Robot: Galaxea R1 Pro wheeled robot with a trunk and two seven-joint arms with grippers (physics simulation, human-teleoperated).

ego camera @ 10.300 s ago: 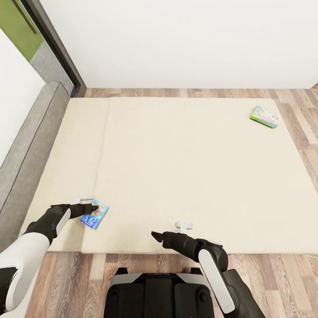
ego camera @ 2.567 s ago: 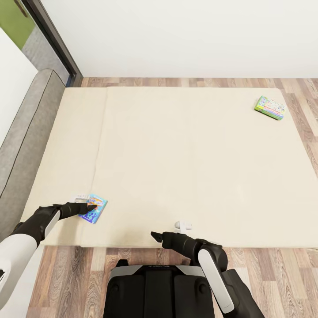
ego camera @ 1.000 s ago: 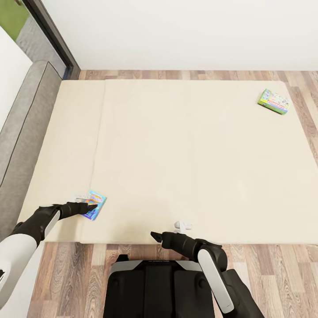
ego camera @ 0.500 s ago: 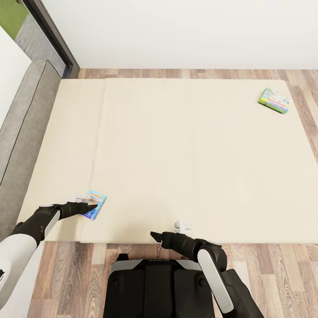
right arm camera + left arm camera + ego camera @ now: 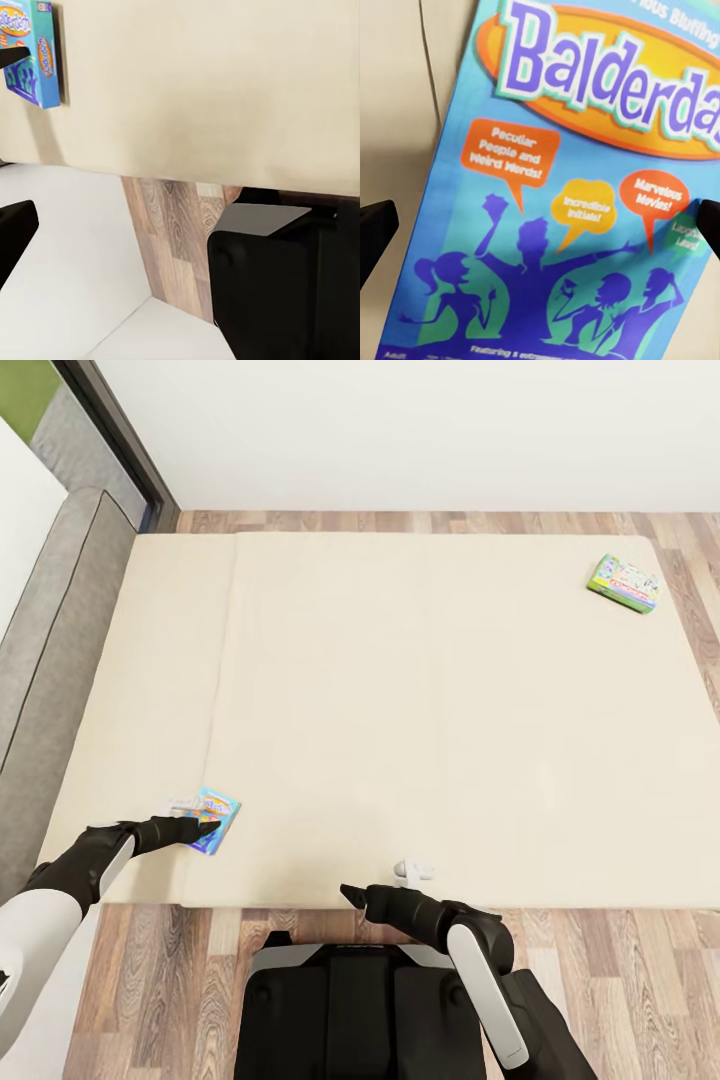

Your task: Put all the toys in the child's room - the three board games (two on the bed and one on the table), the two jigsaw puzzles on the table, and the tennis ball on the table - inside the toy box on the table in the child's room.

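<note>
Two board games are lying on the beige bed [image 5: 400, 690]; the blue board game [image 5: 213, 820] (lid reading "Balderda…", purple silhouettes) is sitting lower left, the left pincer [image 5: 200, 825] spread wide over it; the pastel board game [image 5: 625, 583] is lying upper right; the right pincer [image 5: 352, 895] is gaping, empty.

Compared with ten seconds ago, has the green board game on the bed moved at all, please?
No. The green board game lies just as near the far right corner of the bed; only the camera shifted.
</note>
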